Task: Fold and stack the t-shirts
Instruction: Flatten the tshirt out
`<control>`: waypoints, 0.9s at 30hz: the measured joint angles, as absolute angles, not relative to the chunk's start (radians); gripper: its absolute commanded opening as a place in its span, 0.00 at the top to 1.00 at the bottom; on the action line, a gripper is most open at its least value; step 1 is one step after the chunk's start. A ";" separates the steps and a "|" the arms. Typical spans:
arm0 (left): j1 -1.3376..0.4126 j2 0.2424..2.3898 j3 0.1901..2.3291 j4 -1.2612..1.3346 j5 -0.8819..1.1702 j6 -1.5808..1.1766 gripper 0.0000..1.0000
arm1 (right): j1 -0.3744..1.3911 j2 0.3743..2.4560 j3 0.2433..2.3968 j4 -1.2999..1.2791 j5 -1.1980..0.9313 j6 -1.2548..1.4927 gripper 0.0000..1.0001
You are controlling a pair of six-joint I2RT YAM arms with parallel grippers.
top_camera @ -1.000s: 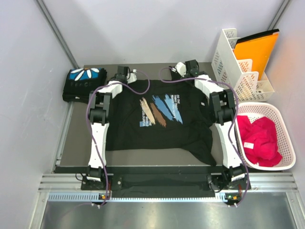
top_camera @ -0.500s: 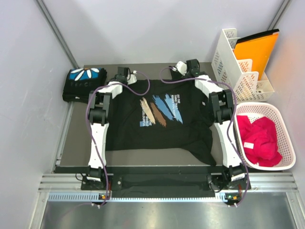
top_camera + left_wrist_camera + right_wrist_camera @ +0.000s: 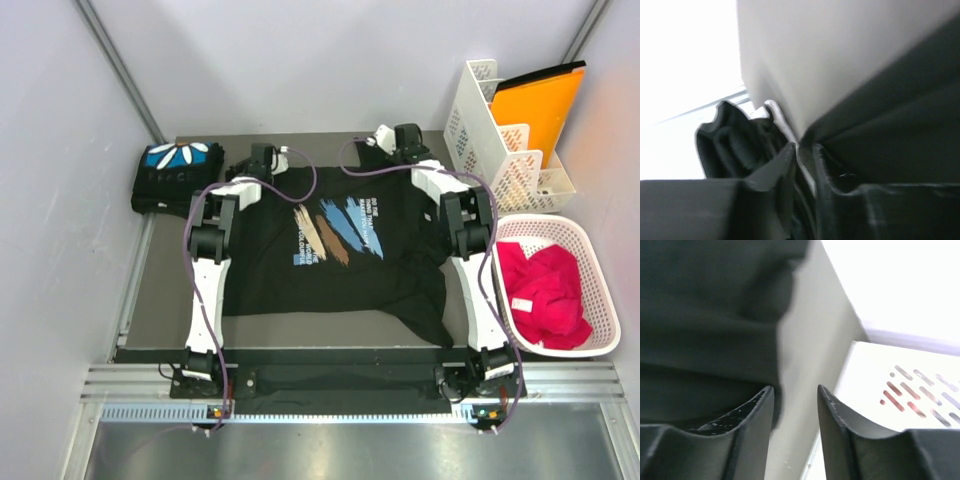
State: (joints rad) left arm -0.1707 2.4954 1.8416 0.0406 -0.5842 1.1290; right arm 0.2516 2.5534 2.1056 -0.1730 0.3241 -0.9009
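One of the t-shirts [image 3: 335,250], black with a blue-and-tan brush-stroke print, lies spread flat on the table [image 3: 160,300]. A second of the t-shirts [image 3: 176,173], with a blue and white petal print, sits folded at the far left corner. My left gripper [image 3: 267,160] hovers at the spread shirt's left shoulder. Its jaws stand slightly apart [image 3: 805,150] with grey table beyond them and black cloth [image 3: 900,130] to their right. My right gripper [image 3: 396,140] is at the right shoulder, open [image 3: 795,390], with the cloth edge [image 3: 705,315] beside its left finger.
A white basket [image 3: 590,345] holding red cloth stands right of the table. A white rack [image 3: 500,140] with an orange folder stands at the far right. Grey walls close in the left and back.
Both grippers have gone from shut to parted, letting go of the spread shirt's shoulders. The right one has shifted a little, and the shirt lies where it did.
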 measured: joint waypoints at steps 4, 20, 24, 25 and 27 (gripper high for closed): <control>-0.176 2.494 1.841 0.116 -0.601 1.122 0.45 | 0.240 2.541 2.101 -0.133 0.381 -0.894 0.53; -0.208 2.190 1.618 -0.056 -0.398 1.028 1.00 | 0.226 2.153 1.892 -0.458 0.133 -0.773 1.00; -0.210 2.184 1.592 -0.108 -0.364 1.040 1.00 | 0.220 2.164 1.841 -0.549 0.103 -0.764 1.00; -0.210 2.185 1.590 -0.128 -0.358 1.043 1.00 | 0.219 2.172 1.836 -0.569 0.100 -0.763 1.00; -0.210 2.186 1.589 -0.154 -0.353 1.047 1.00 | 0.215 2.188 1.826 -0.593 0.093 -0.763 1.00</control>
